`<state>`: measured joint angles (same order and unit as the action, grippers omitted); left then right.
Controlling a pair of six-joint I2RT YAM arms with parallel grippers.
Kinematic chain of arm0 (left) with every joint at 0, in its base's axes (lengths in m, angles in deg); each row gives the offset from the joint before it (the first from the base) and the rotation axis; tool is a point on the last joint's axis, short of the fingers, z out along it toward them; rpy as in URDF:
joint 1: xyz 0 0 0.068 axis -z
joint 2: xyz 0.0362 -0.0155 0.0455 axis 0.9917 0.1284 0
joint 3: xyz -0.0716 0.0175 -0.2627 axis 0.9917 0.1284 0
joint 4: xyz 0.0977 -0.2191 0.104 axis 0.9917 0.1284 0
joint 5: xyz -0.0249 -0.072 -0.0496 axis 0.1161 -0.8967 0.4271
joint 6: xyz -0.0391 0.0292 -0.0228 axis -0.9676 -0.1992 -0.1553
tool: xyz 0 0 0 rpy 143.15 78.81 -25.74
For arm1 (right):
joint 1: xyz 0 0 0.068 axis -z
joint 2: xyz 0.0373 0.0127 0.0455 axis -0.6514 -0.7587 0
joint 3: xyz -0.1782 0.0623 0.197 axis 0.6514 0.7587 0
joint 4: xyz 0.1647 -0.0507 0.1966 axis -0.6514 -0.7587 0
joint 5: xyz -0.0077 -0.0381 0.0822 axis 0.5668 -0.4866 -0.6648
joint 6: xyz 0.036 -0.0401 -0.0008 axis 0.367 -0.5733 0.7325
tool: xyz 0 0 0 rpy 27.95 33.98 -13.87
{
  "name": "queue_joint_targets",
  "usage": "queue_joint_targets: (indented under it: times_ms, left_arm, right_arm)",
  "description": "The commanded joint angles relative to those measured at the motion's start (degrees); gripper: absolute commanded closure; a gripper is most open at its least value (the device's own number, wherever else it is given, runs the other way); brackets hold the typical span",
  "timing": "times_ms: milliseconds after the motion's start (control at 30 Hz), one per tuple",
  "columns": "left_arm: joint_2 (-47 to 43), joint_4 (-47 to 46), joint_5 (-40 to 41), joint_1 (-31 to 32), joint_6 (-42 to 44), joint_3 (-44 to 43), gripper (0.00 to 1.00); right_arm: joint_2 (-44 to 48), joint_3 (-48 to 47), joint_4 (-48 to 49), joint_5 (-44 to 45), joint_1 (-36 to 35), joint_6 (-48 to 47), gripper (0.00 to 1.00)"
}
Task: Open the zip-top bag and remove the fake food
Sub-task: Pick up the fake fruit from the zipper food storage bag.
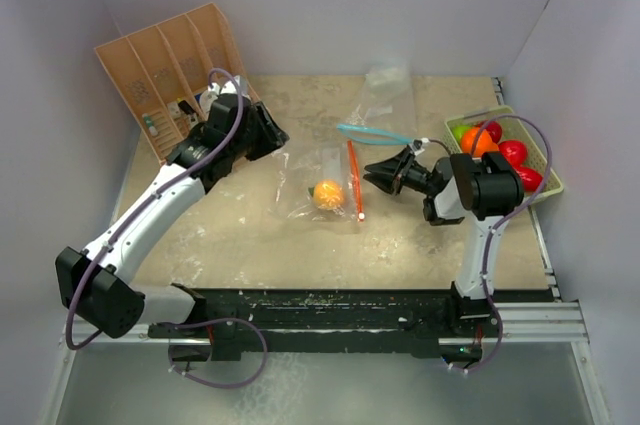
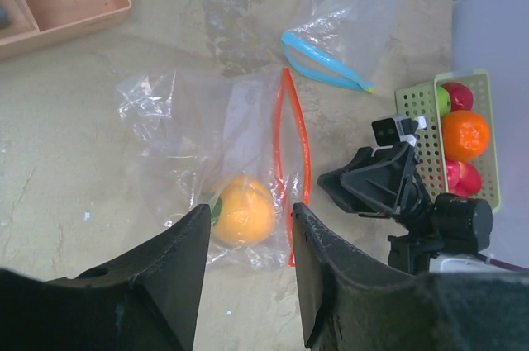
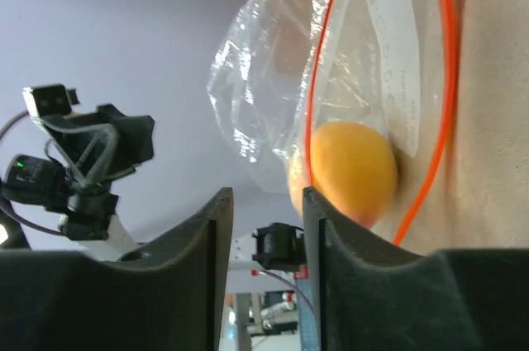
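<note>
A clear zip-top bag [image 1: 322, 180] with an orange zip [image 1: 354, 181] lies flat mid-table, its mouth slightly parted. One orange toy fruit [image 1: 327, 194] sits inside it, also in the left wrist view [image 2: 242, 212] and the right wrist view [image 3: 351, 169]. Several more toy fruits [image 1: 480, 141], orange, red and green, lie in the pale green tray [image 1: 553, 177] at the right. My left gripper [image 1: 276, 135] is open and empty, up and left of the bag. My right gripper [image 1: 373, 175] is open and empty, low, just right of the zip.
A second clear bag with a blue zip [image 1: 372, 133] lies behind the first one. A brown slotted organizer [image 1: 170, 65] leans at the back left. White walls close in the table on three sides.
</note>
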<state>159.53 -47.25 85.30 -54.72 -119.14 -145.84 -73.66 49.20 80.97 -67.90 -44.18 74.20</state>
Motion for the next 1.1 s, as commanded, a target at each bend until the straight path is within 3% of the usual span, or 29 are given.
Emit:
queue_joint_targets:
  times_ms: [0, 67, 167, 300, 367, 533, 600, 767, 867, 1067]
  left_arm:
    - [-0.2, -1.0, -1.0, 0.0, -1.9, 0.3, 0.51]
    - [-0.7, -2.6, -2.2, 0.0, -2.1, 1.5, 0.49]
    - [-1.5, -5.3, -4.7, 0.0, -2.6, 3.2, 0.49]
    - [-0.4, -8.7, -7.5, 1.5, -2.9, 3.1, 0.6]
    - [0.9, -9.1, -7.2, 3.3, -2.8, 1.9, 0.7]
    - [5.2, -11.0, -7.4, 7.5, -3.6, 1.5, 0.87]
    - [7.1, -11.9, -7.6, 9.0, -3.6, 1.3, 0.89]
    - [12.1, -12.0, -7.5, 10.2, -2.5, 3.2, 0.95]
    - [13.2, -10.0, -5.5, 10.2, -0.6, 5.3, 1.0]
    - [14.4, -9.6, -4.7, 10.1, 2.2, 9.0, 1.0]
  right_arm:
    - [-2.6, -1.3, 16.5, -2.4, -2.2, 1.2, 0.5]
    - [-3.4, -1.6, 16.3, -3.2, -3.0, 1.5, 0.41]
    - [-3.9, -2.8, 16.2, -4.5, -4.7, 1.6, 0.4]
    - [-3.1, -3.5, 13.5, -4.4, -5.9, -0.5, 0.43]
    - [-2.7, -3.8, 12.2, -4.5, -6.0, -1.5, 0.44]
    - [-2.2, -3.7, 12.7, -3.9, -6.0, -0.9, 0.64]
    - [-1.4, -4.0, 12.0, -4.1, -6.0, -1.2, 0.7]
    - [-0.1, -4.6, 11.0, -4.5, -6.0, -1.3, 0.75]
    - [0.9, -4.6, 10.9, -4.6, -6.0, -1.1, 0.82]
    - [2.1, -4.7, 10.9, -4.7, -6.1, -0.6, 0.99]
